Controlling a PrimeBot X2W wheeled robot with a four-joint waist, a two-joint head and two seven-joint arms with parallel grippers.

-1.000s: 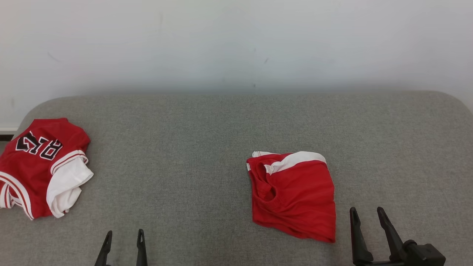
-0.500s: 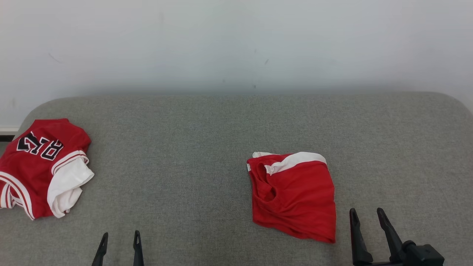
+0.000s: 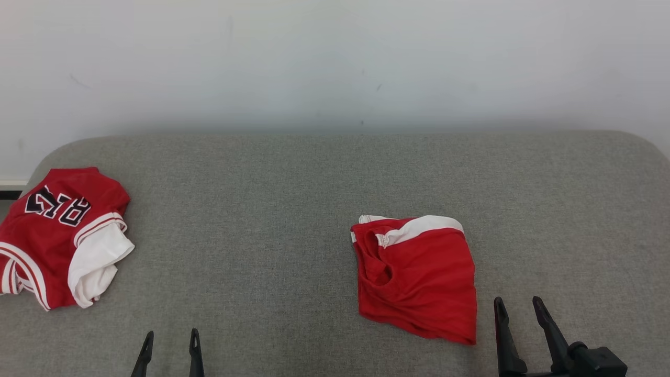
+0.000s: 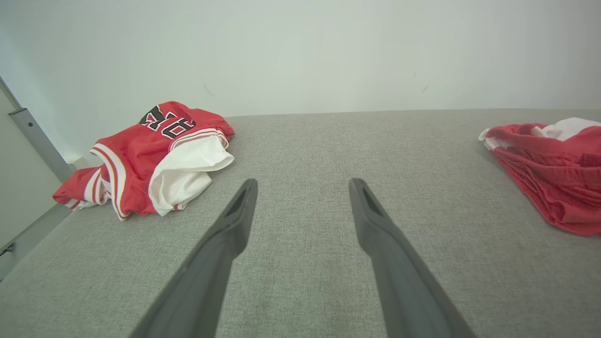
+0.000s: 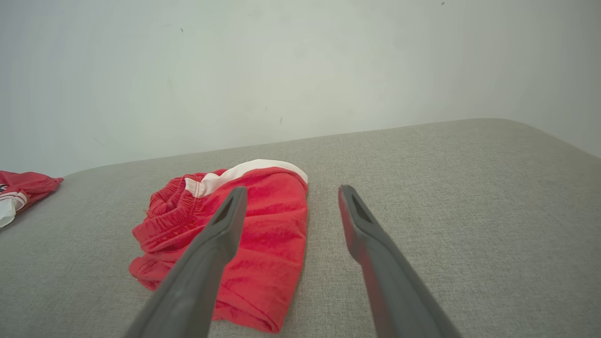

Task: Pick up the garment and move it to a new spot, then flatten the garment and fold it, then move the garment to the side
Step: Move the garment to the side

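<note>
Folded red garment point(image 3: 419, 283) (white stripe on top).

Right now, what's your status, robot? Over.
Left claw open, empty. Right claw open, empty, right of the red shorts, not touching. Shorts lie folded on the grey cushion. Red jersey heaped far left, out of the way.

My head camera looks down across the grey cushion point(image 3: 293, 183) toward the wall point(image 3: 335, 63). Both wrist cameras skim low, facing that wall, sharing the red shorts point(image 4: 554, 188) and probably the jersey point(image 5: 23, 185).
</note>
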